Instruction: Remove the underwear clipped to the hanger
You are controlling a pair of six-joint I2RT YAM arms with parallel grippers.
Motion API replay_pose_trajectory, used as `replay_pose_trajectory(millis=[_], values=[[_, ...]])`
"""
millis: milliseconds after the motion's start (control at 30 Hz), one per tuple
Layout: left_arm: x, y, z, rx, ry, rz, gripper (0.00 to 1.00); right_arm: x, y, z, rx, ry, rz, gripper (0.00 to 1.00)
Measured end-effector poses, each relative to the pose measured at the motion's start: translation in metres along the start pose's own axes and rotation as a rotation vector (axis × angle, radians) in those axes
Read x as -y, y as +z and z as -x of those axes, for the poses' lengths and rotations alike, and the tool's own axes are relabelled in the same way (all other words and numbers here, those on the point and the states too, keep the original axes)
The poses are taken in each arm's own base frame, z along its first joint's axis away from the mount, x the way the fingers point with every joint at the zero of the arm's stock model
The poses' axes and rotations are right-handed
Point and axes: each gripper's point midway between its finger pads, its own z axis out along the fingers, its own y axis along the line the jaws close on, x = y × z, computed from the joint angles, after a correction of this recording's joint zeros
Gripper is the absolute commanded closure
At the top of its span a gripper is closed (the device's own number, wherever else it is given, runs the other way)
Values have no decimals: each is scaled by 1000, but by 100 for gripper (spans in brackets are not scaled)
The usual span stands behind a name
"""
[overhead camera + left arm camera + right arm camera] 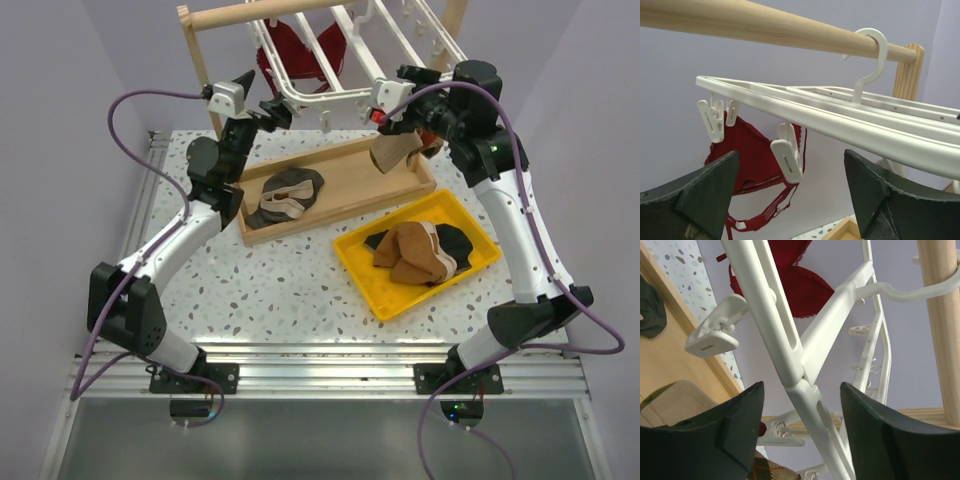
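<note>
Some underwear is off the hanger [850,122], with some in the yellow tray [360,272] and more in the wooden tray [360,182] — the red bra is still on the clips, so the task isn't done. Only the red bra [290,50] and a sock [393,150] hang there. Left gripper [791,165] is spread open under the rail and holds nothing — right gripper [801,390] is also open, straddling a bar without clamping it.

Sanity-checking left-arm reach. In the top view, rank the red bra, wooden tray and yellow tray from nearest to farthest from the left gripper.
1. Red bra: hanging just up and right of the left gripper.
2. Wooden tray: below the gripper, mid-table.
3. Yellow tray: far right, closer to the arm bases.
</note>
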Motion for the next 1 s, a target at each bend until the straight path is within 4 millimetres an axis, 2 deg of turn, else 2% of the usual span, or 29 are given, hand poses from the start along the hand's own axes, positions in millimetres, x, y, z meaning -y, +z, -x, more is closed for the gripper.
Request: replay_pose_trajectory(millis=[67,100,200,333,467,633,833,933,1000], values=[[1,-12,7,-17,18,-2,9,-1,0,1,2,10,2,22],[1,-18,12,-22,30,-2,9,-2,0,1,3,15,5,12],[0,-37,24,-50,72,2,8,-4,-2,2,6,30,13,2],[-4,-57,27,-98,127,16,7,-4,-8,10,25,49,29,1],[-12,-78,10,-185,165,44,7,3,-23,26,57,67,30,1],[-21,-115,-17,-301,184,82,6,9,-62,50,82,86,38,1],[-25,-158,-34,-390,134,125,0,5,-125,72,69,131,33,1],[-25,-175,-49,-438,67,149,0,-8,-158,68,14,186,13,1],[-22,-184,-68,-487,7,160,0,-26,-177,53,-53,234,-2,1]])
